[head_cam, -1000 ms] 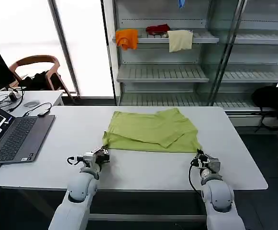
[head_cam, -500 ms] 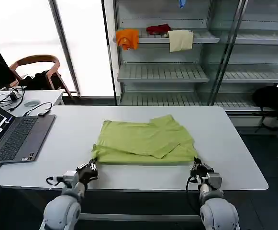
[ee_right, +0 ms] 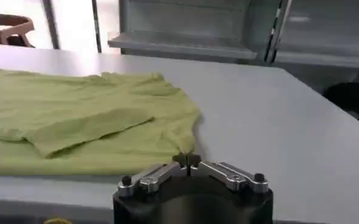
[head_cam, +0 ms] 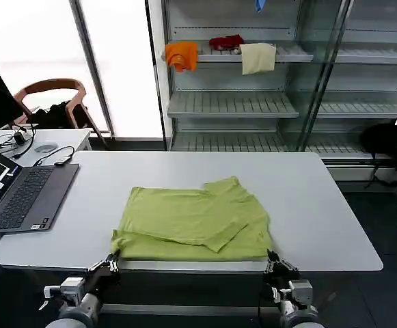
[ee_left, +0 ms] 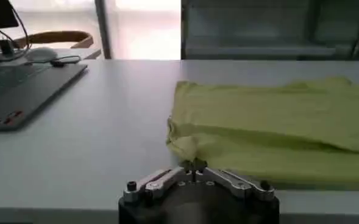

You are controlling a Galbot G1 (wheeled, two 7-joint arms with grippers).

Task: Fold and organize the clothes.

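The lime yellow-green T-shirt point(head_cam: 193, 225) lies partly folded on the white surface point(head_cam: 335, 212), its front hem right along the near edge. One sleeve and part of the body are doubled over on top, so a diagonal flap crosses the middle of the cloth, and the far right part bunches up a little.

The left claw point(head_cam: 111, 262) sits low at the near edge of the surface, at the shirt's near left corner. In the left wrist view the left claw point(ee_left: 193, 164) has its fingers drawn together, with a small puckered bit of the green fabric pinched at the tips. The right claw point(head_cam: 273, 260) is at the near right corner of the shirt, also just at the edge. In the right wrist view the right claw point(ee_right: 186, 159) is closed too, its tips meeting on the very edge of the cloth where the hem comes down to a point.

To the robot's left an open laptop point(head_cam: 17, 198) rests on the same surface, well apart from the shirt. Behind the surface stands a metal shelf unit point(head_cam: 232, 104) with an orange cloth point(head_cam: 181, 55), a red cloth point(head_cam: 225, 42) and a cream cloth point(head_cam: 257, 57) on an upper shelf. A wooden chair point(head_cam: 51, 92) stands by the window at the far left.
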